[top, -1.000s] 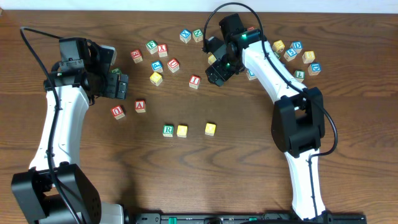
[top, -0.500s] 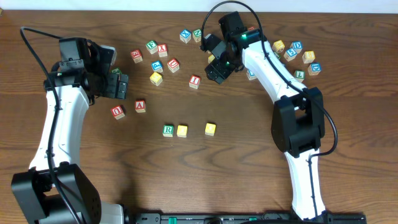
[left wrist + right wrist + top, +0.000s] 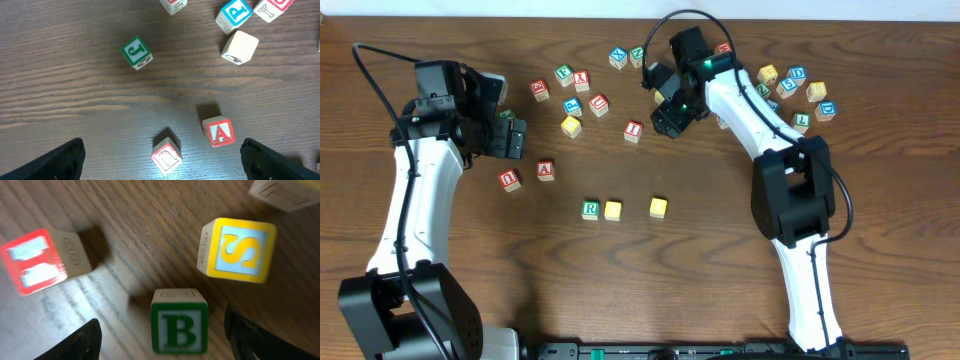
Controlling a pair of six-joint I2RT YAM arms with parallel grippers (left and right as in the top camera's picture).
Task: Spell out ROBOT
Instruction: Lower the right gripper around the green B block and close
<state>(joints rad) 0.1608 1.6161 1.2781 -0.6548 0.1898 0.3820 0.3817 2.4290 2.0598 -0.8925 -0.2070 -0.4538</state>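
A green-bordered R cube (image 3: 590, 209) lies near the table's middle, with a yellow cube (image 3: 612, 210) just to its right, a small gap between them. A second yellow cube (image 3: 658, 207) lies a gap further right. My right gripper (image 3: 666, 108) hovers at the back among loose cubes. In the right wrist view it (image 3: 161, 322) is open, with a green-bordered B cube (image 3: 179, 321) on the table between its fingers (image 3: 75, 342) and a gap on each side. My left gripper (image 3: 512, 138) is open above the red U cube (image 3: 167, 156), holding nothing.
A yellow S cube (image 3: 239, 250) and a red cube (image 3: 40, 262) lie close to the B cube. A red A cube (image 3: 218, 132), a green J cube (image 3: 136, 51) and a blue P cube (image 3: 235, 12) lie near my left gripper. Several more cubes (image 3: 796, 90) lie at the back right.
My right arm has shifted slightly to the left and its jaws have narrowed a little. The left arm and the three cubes in the row have not moved.
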